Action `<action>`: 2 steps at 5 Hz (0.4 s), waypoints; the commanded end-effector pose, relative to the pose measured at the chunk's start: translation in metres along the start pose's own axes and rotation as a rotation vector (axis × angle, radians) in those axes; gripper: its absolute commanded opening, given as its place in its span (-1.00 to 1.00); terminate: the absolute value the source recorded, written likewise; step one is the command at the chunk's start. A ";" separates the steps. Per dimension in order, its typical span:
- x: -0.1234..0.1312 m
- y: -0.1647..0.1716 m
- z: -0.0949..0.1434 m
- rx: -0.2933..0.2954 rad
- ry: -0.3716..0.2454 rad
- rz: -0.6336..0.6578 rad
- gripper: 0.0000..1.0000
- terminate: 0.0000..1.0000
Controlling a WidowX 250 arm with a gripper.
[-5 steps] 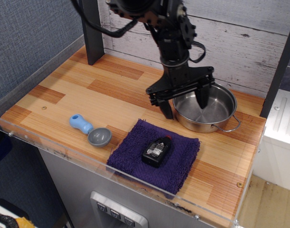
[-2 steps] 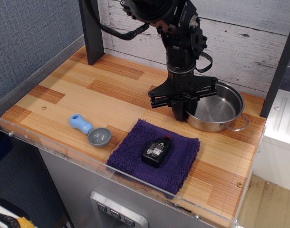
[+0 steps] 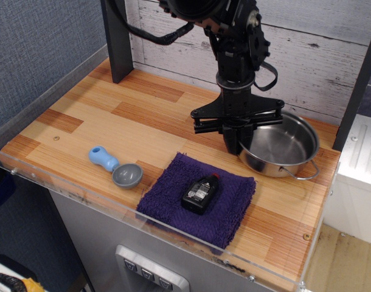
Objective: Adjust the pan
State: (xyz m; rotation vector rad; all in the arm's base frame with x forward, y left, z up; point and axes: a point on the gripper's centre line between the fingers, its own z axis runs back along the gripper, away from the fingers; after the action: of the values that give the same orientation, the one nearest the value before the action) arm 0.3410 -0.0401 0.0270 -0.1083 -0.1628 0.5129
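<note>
The shiny steel pan (image 3: pixel 287 148) sits at the back right of the wooden table, empty, with one wire loop handle (image 3: pixel 308 174) pointing to the front right. My gripper (image 3: pixel 238 141) comes down from above, and its fingers are closed together on the pan's left rim. The pan looks slightly tilted. I cannot tell whether its left side is off the table.
A purple towel (image 3: pixel 167 198) lies at the front centre with a small black bottle (image 3: pixel 201 191) on it. A grey scoop with a blue handle (image 3: pixel 115 167) lies to the left. A black post (image 3: pixel 115 36) stands at the back left. A clear wall (image 3: pixel 82 198) runs along the table's front edge.
My gripper's fingers were spread on either side of the pan's left rim and have since closed on it. The pan has shifted to the right, and its handle now points more to the front.
</note>
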 end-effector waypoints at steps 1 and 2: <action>0.020 0.003 0.060 -0.146 -0.078 -0.071 -1.00 -1.00; 0.024 0.013 0.087 -0.183 -0.091 -0.093 -1.00 -1.00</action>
State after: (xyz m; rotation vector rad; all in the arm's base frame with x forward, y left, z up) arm 0.3360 -0.0135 0.0946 -0.2506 -0.2279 0.4119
